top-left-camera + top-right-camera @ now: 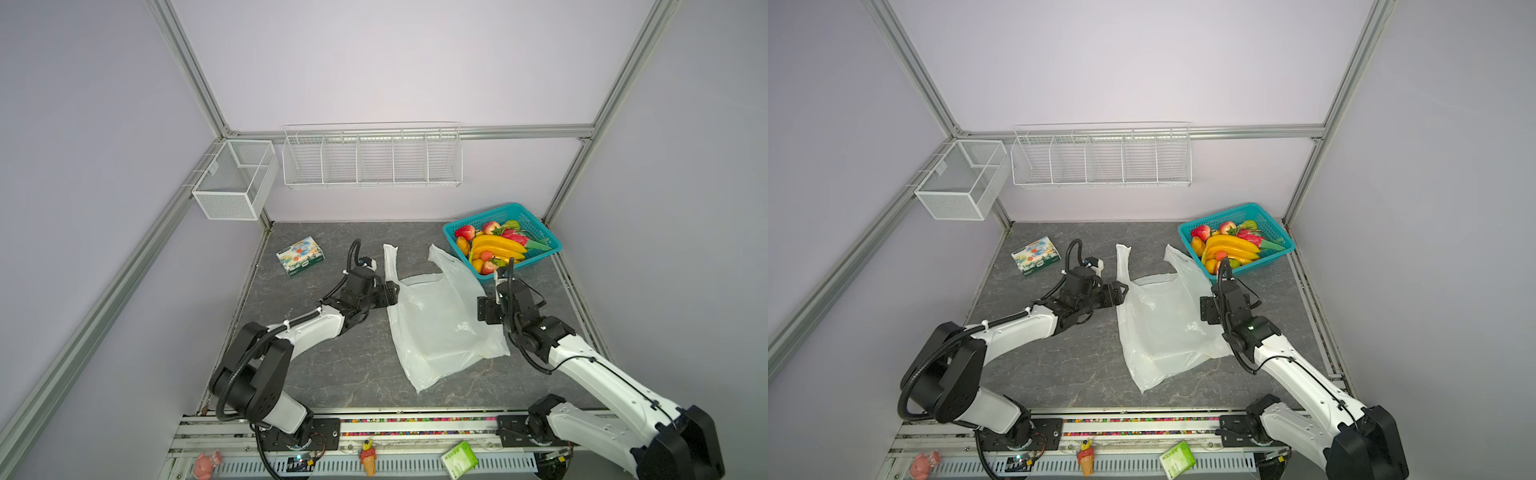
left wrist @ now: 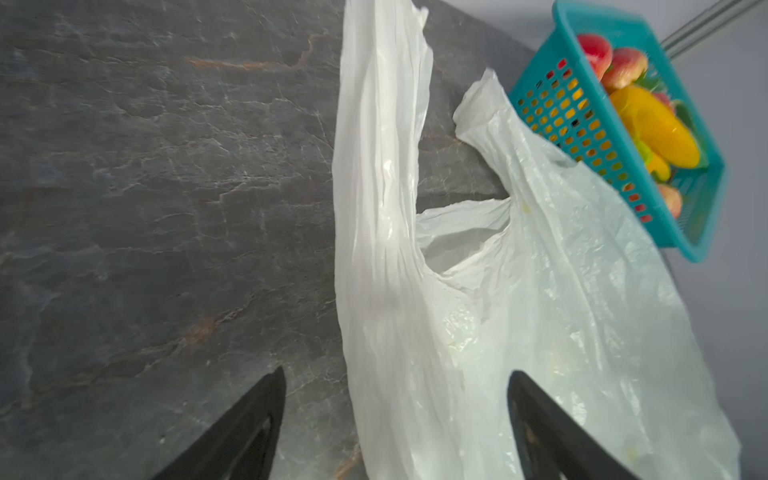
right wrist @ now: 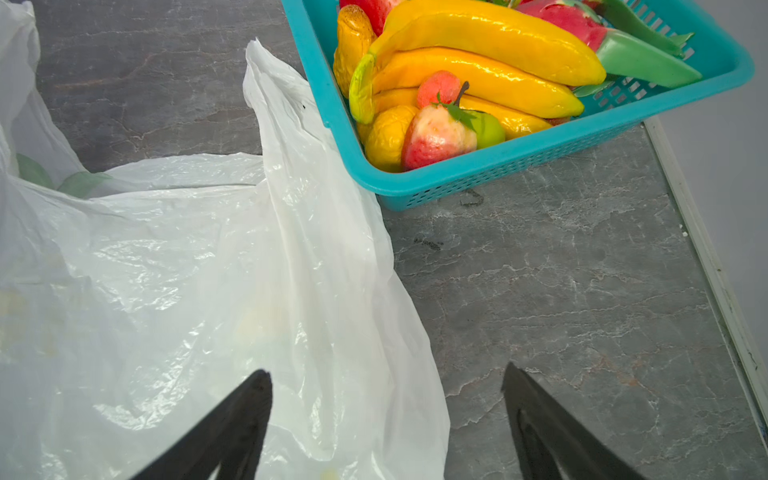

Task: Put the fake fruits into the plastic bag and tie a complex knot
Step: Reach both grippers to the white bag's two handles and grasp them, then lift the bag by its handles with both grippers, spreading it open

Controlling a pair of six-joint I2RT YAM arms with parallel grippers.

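Work cell from above. Pale lilac walls meet at aluminium frame posts. A white wire rack (five compartments) hangs on the back wall and a white mesh box on the left rail, both above a dark grey, marble-veined tabletop. The light is soft and even.

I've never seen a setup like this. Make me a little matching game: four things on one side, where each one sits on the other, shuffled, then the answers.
Things
1. banana bunch
2. plastic bag
3. printed box
4. ice-cream cone figurine

Places
A. spread out in the middle of the table
B. beyond the table's near edge
C. in the teal basket
D. alone on the table's far left part

Pairs: 1-C, 2-A, 3-D, 4-B
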